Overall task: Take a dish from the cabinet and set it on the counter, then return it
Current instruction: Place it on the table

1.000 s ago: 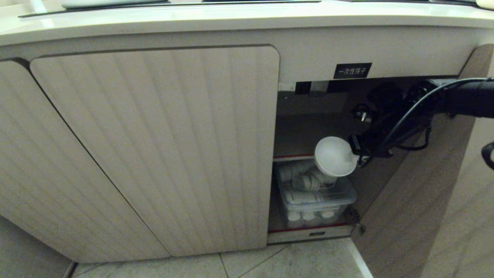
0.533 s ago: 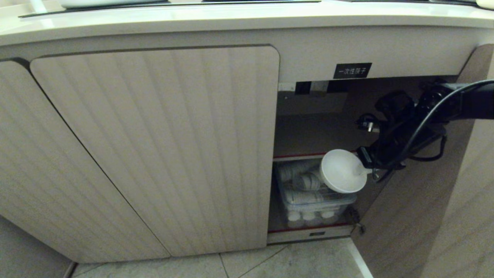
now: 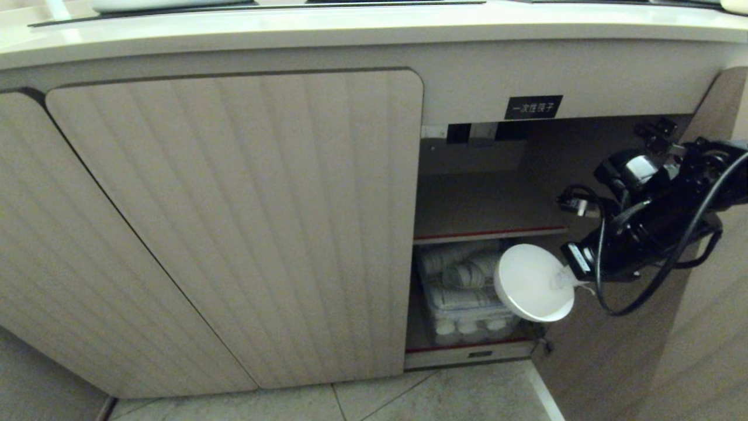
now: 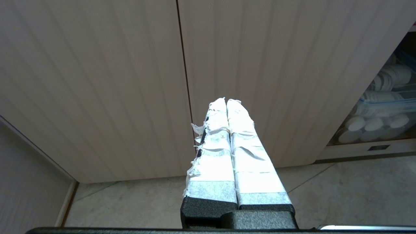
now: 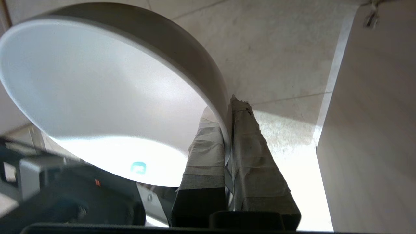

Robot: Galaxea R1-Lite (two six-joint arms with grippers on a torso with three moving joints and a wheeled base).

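- My right gripper (image 3: 575,278) is pinched on the rim of the dish (image 3: 532,282), one taped finger inside the wall and one outside; I see that clamp plainly in the right wrist view, where the dish (image 5: 97,94) fills the upper left of the frame and its far edge just reaches the left border.
- The dish hangs tilted, its hollow facing me, in front of the cabinet (image 3: 234,222) opening, at the level of the lower shelf.
- My left gripper (image 4: 226,102) is parked low before the cabinet's closed doors, its taped fingers pressed together with nothing between them.
- Behind the dish, inside the cabinet, a clear bin of white cups (image 3: 461,292) sits on the lower shelf, partly hidden by the dish.
- Above the opening is a small black label (image 3: 533,107); its characters are too small for me to read.
- The counter (image 3: 350,26) tops the cabinet, with only its front rim in view.
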